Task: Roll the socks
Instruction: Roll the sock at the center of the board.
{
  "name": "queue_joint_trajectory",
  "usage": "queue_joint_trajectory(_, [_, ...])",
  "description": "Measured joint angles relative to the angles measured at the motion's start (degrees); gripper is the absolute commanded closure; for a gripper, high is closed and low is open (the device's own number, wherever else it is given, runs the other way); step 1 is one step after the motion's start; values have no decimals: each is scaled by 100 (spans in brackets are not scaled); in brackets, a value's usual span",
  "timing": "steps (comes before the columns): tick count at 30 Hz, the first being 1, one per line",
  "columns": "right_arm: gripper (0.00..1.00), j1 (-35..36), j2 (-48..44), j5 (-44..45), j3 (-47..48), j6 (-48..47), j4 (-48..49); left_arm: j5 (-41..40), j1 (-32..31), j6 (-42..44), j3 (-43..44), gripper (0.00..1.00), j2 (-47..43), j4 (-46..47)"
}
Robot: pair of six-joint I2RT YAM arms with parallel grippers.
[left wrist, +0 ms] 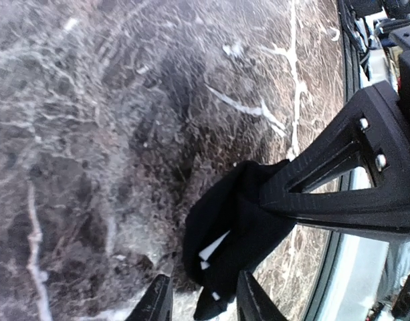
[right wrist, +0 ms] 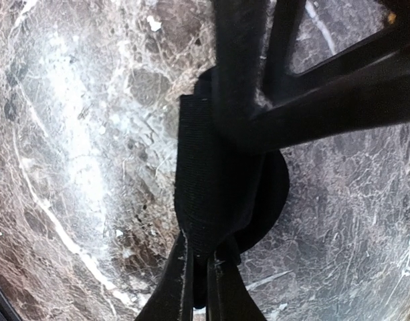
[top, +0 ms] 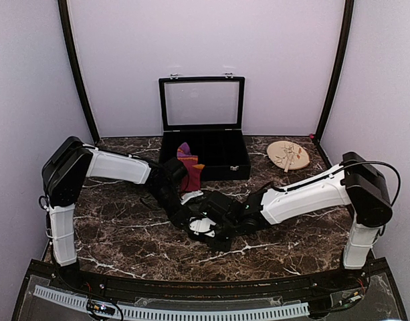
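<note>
Two socks were in view, well apart from each other. The black sock (left wrist: pixel 225 234), marked with white, lay bunched on the marble desk (top: pixel 118 234) near its middle, where both arms met. The right tool (right wrist: pixel 201 253) was pinched almost fully together on a ribbed strip of that black fabric, which ran up from between its fingers, so it was holding the sock. In the left wrist view this tool reached in from the right and gripped the upper end of the bundle. The left tool (left wrist: pixel 205 291) stood partly spread, with a moderate gap. The lower tip of the black sock lay in that gap, and neither finger looked to be clamping the fabric. The sock thus sat between the two tools, gripped by the right one and loose at the left one.

The maroon sock (top: pixel 188 165), with purple bands and an orange patch, hung over the near left edge of a black box (top: pixel 235 172) at the far middle of the desk, away from both tools. The box's glazed lid (top: pixel 201 103) stood upright and open. A round wooden plate (top: pixel 288 156) lay on the desk to the right of the box, towards the far right corner.
</note>
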Motion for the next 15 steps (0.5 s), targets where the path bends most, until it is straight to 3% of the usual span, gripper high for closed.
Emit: queue_joint_trajectory(15, [100, -66, 267, -289, 339, 166, -343, -826, 188, -457, -940, 63, -942, 962])
